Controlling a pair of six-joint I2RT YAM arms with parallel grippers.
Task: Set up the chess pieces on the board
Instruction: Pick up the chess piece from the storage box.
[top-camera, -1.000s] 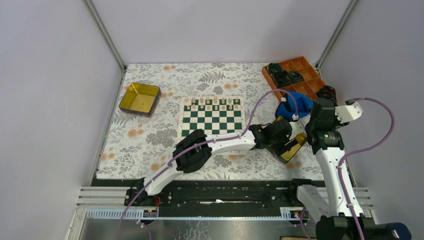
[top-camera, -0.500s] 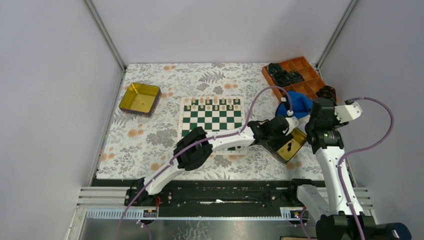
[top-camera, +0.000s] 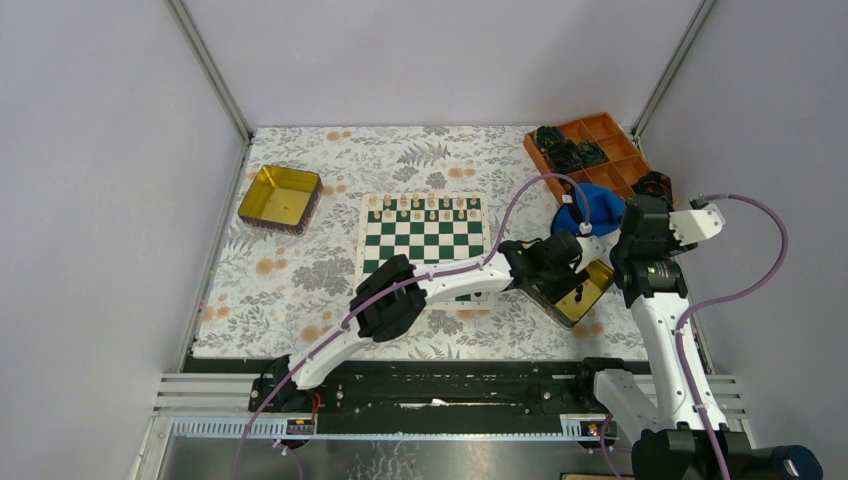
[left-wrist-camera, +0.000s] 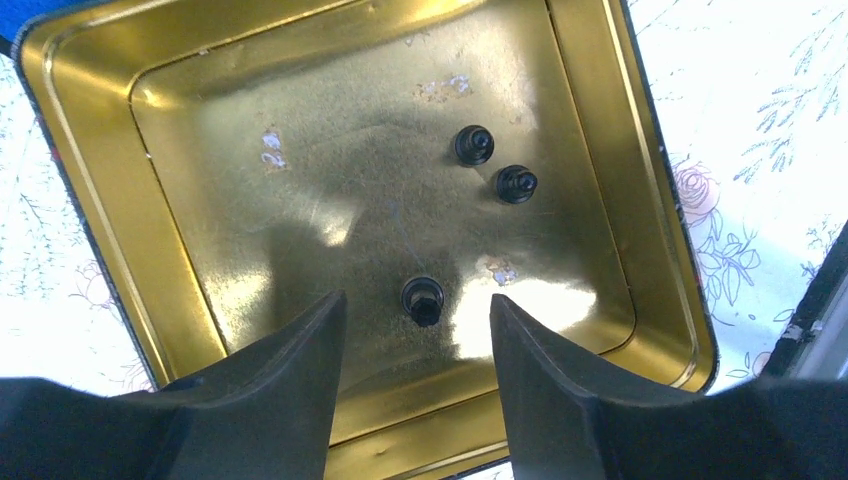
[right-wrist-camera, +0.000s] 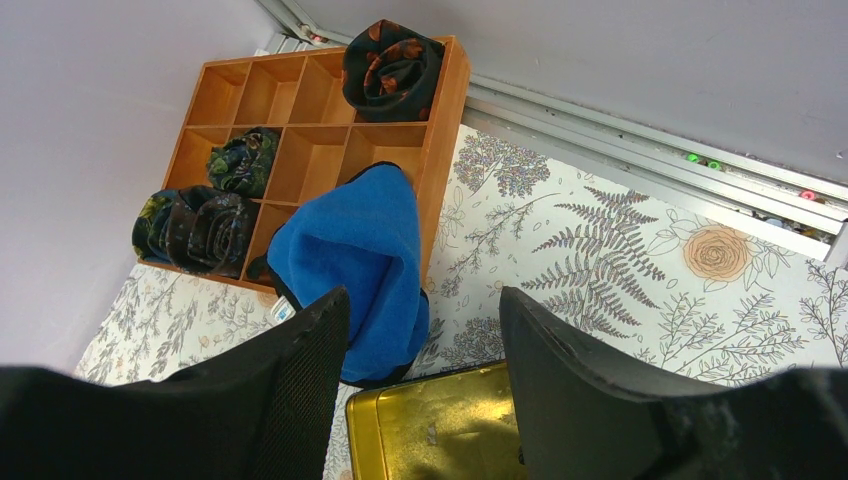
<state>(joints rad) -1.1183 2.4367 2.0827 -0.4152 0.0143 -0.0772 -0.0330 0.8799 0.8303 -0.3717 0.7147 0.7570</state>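
Gold tin (left-wrist-camera: 300, 150) holds three black chess pieces (left-wrist-camera: 474, 145); left gripper (left-wrist-camera: 416, 305) flanks one, unclenched; right gripper (right-wrist-camera: 422, 300) likewise unclenched.

Soft, even light from above fills the top view. Shadows on the table (top-camera: 300, 290) are faint, and the pale walls (top-camera: 120, 150) show no glare. In the left wrist view the gold tin (left-wrist-camera: 300, 150) throws bright glare patches near its middle. The table to its right burns out white, and the left pincer (left-wrist-camera: 415, 298) is dark and blurred. The right pincer (right-wrist-camera: 422, 295) is likewise soft, while the far scene is sharp.
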